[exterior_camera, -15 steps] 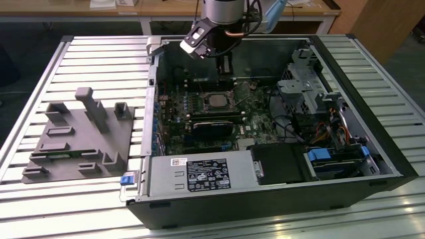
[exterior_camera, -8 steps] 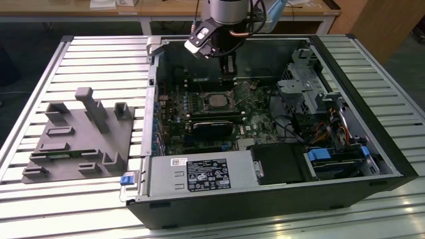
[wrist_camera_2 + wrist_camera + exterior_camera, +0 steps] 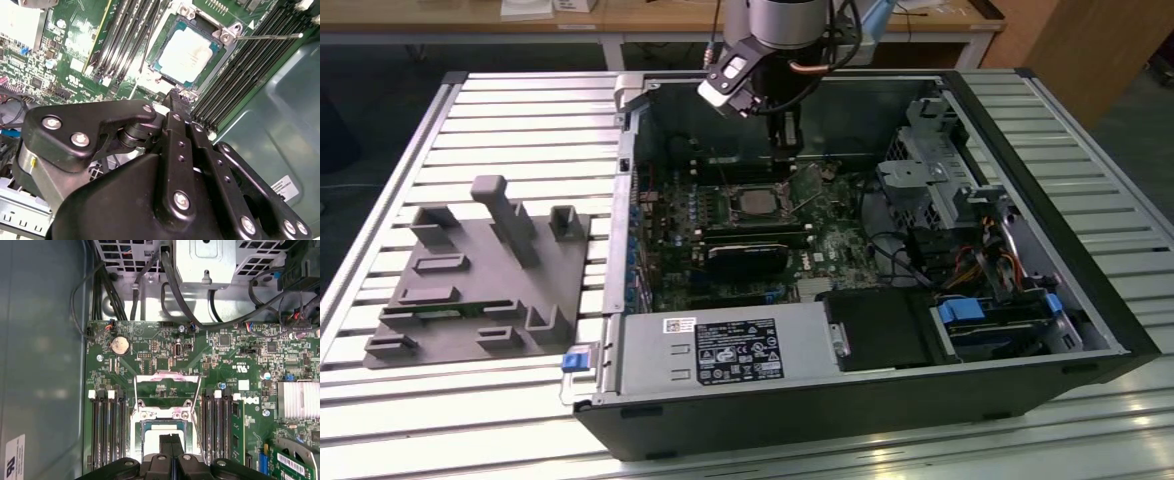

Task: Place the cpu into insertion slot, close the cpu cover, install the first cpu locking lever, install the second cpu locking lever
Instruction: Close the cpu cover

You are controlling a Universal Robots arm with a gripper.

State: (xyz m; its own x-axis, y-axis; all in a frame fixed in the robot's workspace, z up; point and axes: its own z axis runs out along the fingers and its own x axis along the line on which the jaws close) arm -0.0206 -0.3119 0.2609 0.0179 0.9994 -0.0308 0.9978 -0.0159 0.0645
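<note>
Desk: slatted metal desk [image 3: 520,120] with pale wooden tables [image 3: 654,15] behind it; an open black computer case [image 3: 854,410] lies on its side on top.
Claw: the claw [image 3: 785,170] reaches down into the case from the arm. In both wrist views its two black fingers [image 3: 165,450] are pressed flat together [image 3: 181,94], and I see nothing between them.
Claw position: the tips hang above the board, close to the socket; whether they touch anything, I cannot tell.
Cpu: the cpu [image 3: 187,52] sits flat inside the insertion slot [image 3: 161,42], silvery top up, and also shows from the exterior view [image 3: 754,203].
Cpu cover: the cpu cover [image 3: 167,375] stands raised on its hinge just beyond the slot, with green board visible through its window; it is not down over the chip.
Locking lever: a thin wire lever [image 3: 270,36] sticks out sideways from the slot's corner, free and unlatched.
Memory slots: long black memory slots [image 3: 107,425] run along both sides of the socket.
Board: a round coin cell [image 3: 119,345] sits beyond the cover, and a finned silvery heatsink [image 3: 298,400] stands off to one side.
Case: the power supply [image 3: 720,350] fills the case's near edge in the exterior view.
Desk, exterior view's left: a grey moulded fixture [image 3: 480,270] lies well apart from the case.
</note>
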